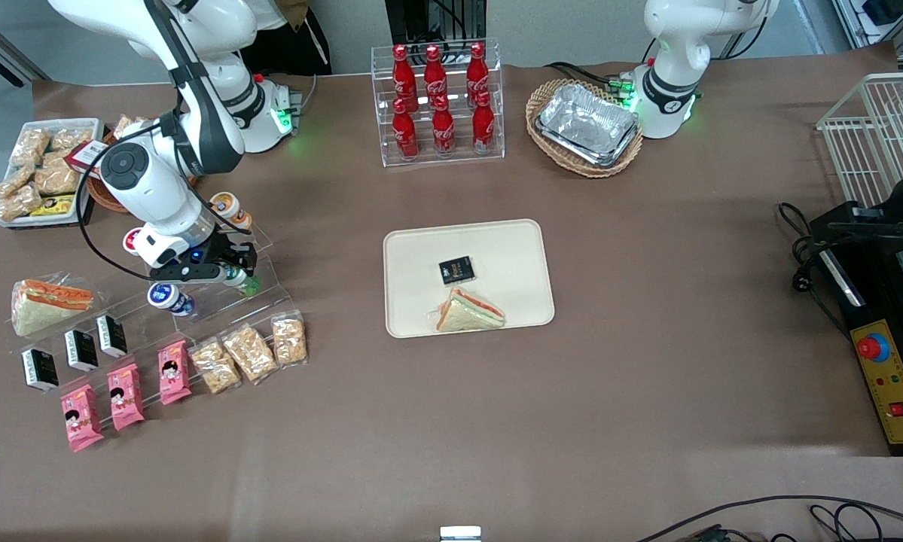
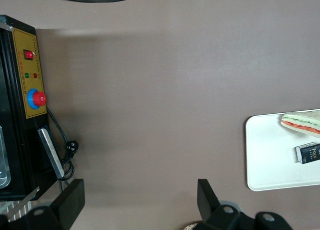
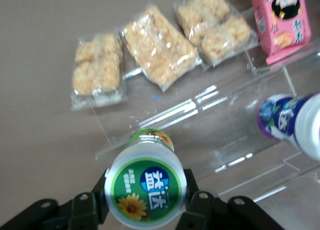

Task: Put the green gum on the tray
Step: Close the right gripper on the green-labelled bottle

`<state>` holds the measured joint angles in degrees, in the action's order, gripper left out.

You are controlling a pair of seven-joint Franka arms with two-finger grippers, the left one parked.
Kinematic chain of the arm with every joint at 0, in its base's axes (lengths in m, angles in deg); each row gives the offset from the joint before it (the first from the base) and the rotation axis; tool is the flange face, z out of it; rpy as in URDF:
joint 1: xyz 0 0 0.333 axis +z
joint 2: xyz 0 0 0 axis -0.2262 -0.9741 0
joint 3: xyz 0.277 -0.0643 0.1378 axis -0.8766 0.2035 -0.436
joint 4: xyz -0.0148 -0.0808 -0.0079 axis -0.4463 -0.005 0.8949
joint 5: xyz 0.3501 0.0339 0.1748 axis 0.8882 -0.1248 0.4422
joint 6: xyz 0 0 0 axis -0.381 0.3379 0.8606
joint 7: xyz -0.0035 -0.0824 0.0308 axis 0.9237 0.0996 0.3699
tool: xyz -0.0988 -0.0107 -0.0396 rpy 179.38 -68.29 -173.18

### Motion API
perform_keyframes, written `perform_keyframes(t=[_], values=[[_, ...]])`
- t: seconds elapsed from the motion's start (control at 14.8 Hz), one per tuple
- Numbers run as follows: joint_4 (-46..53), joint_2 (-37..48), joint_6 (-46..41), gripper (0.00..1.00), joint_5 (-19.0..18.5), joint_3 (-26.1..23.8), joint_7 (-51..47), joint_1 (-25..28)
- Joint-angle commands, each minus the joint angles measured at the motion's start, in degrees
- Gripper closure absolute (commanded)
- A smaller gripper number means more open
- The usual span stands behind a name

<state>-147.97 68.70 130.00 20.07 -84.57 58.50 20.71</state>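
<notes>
From the front, my gripper [image 1: 234,272] is down at the clear step stand [image 1: 218,290], which sits well away from the tray [image 1: 468,277], toward the working arm's end of the table. The green gum [image 1: 245,284] peeks out just under my fingers. A blue gum bottle [image 1: 169,298] lies on the stand close by. On the tray are a sandwich [image 1: 469,311] and a small black packet [image 1: 456,269]. The gum is not on the tray.

The parked arm's wrist camera shows one end of the tray [image 2: 260,155] with the sandwich [image 2: 301,123] and the black packet [image 2: 308,153] on it.

From my own wrist, my gripper [image 3: 145,197] is squeezing the green gum [image 3: 145,186], one finger on each side of its white lid. The stand [image 3: 200,135] is below it. The blue bottle [image 3: 292,121] lies near. Bags of snacks [image 3: 156,45] lie on the steps of the stand.
</notes>
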Motion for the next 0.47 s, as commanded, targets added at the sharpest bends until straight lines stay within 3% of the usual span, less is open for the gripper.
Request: perform_keyframes(t=[0.0, 0.4], values=[[6.26, -0.06, -6.38, 0.5, 0.74, 0.11, -0.38, 0.36], [22.33, -0.33, -25.36, 0.5, 0.74, 0.11, -0.46, 0.45]])
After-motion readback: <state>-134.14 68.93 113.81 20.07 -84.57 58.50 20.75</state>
